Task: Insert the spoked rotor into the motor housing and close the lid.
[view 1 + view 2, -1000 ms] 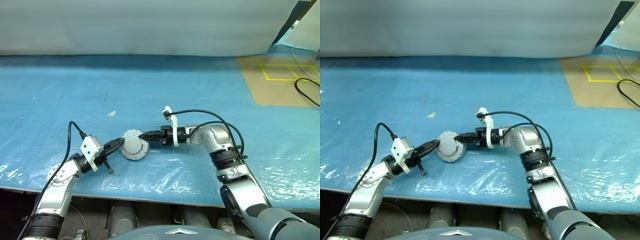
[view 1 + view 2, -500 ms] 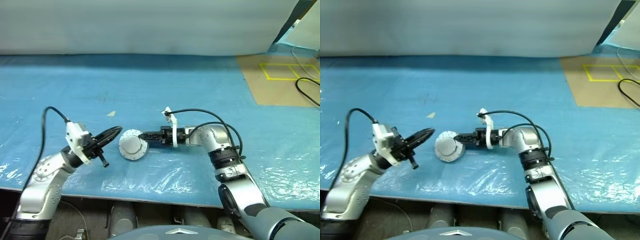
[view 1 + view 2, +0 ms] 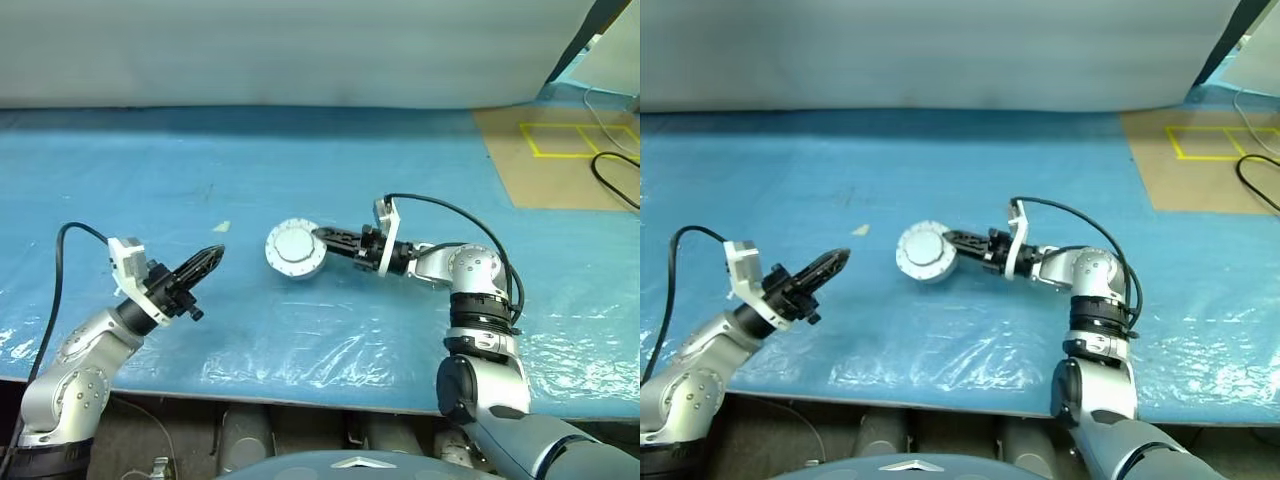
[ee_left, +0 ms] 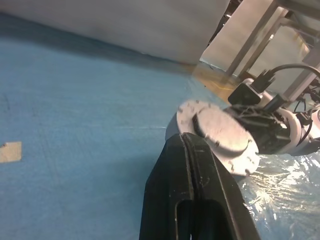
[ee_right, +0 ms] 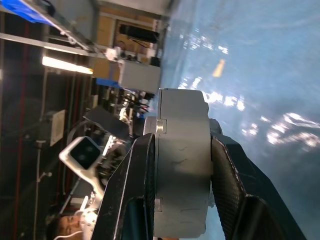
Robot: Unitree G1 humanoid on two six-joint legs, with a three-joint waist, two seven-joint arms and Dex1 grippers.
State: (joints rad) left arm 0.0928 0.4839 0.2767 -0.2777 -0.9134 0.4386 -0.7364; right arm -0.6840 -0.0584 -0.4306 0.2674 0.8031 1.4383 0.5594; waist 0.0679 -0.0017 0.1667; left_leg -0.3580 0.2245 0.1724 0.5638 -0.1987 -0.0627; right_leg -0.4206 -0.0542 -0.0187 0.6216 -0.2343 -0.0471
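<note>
Grey motor housing clamped in right claw; left claw closed, empty.

Work surface: a wide blue plastic sheet covers the table, wrinkled and glossy along the near edge, where it throws back white glare.
Scrap: a small pale scrap lies on the sheet.
Back wall: a pale grey-white curtain or panel runs across the far side of the table, casting a dark band on the sheet below it.
Floor: brown flooring at the far right, marked with yellow tape rectangles.
Cable: a black cable loops over that floor.
Far room: the right wrist view shows shelving, a lit strip light and a person at the edge.
</note>
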